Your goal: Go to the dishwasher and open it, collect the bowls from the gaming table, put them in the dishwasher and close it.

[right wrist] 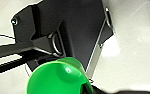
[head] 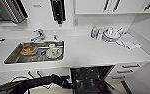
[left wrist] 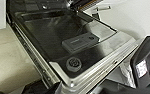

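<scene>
Right gripper (right wrist: 84,87) appears to grip a bright green bowl (right wrist: 57,77) at its rim; the hold itself is partly hidden. Whether the left gripper is wide or narrow I cannot tell; its dark arm (head: 36,83) reaches toward the dishwasher (head: 91,77), whose door (left wrist: 73,47) hangs open below the counter's front edge. Farther back, the sink (head: 13,56) holds dishes, and more stand near the counter's (head: 91,50) back right corner.

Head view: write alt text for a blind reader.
An open dishwasher sits under a white counter, the robot's left arm reaching toward it. A steel sink holds dishes; more dishes are stacked by the wall.
</scene>
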